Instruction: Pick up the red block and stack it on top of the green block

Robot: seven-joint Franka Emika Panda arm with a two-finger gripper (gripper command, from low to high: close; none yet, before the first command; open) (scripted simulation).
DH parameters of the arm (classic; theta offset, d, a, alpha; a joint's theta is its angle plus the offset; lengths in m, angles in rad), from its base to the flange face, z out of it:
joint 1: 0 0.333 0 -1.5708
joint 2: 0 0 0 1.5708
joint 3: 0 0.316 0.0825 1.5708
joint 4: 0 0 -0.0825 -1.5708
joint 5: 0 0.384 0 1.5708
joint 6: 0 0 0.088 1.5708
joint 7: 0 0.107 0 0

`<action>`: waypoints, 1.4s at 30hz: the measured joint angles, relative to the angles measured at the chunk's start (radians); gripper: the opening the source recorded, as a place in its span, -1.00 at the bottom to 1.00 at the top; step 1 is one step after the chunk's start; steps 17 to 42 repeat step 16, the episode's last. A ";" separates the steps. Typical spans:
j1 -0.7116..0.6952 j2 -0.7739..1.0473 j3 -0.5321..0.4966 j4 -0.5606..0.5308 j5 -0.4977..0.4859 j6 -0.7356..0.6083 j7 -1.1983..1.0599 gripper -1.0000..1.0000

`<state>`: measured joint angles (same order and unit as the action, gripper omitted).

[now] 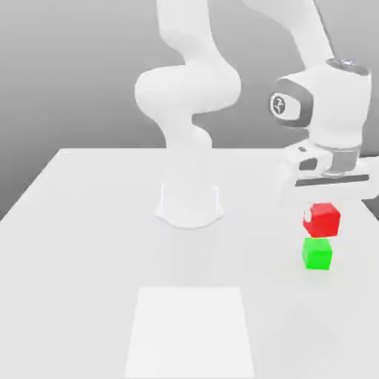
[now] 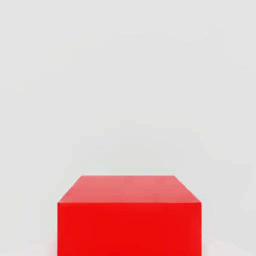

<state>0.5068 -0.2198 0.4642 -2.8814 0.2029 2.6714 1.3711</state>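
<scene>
In the exterior view the red block point(image 1: 323, 220) is at the right side of the table, directly under the white hand. My gripper point(image 1: 320, 215) is shut on it, and a white fingertip point(image 1: 306, 215) shows against the block's left face. The green block point(image 1: 317, 253) rests on the table just in front of the red one, a small gap apart and free of the gripper. I cannot tell whether the red block is off the table. In the hand view the red block point(image 2: 129, 215) sits close up, with plain white table beyond it.
The arm's white base point(image 1: 189, 204) stands mid-table, to the exterior view's left of the blocks. A paler rectangular patch point(image 1: 191, 329) lies on the table point(image 1: 81, 244) near its front edge. The table's right edge runs close to the blocks.
</scene>
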 joint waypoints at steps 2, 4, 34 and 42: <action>-0.025 0.028 0.025 0.000 -0.062 0.016 0.052 -1.00; -0.055 0.063 0.041 0.003 -0.133 0.037 0.104 -1.00; -0.129 0.255 0.045 0.011 -0.411 0.205 0.300 -1.00; -0.129 0.255 0.045 0.011 -0.411 0.205 0.300 -1.00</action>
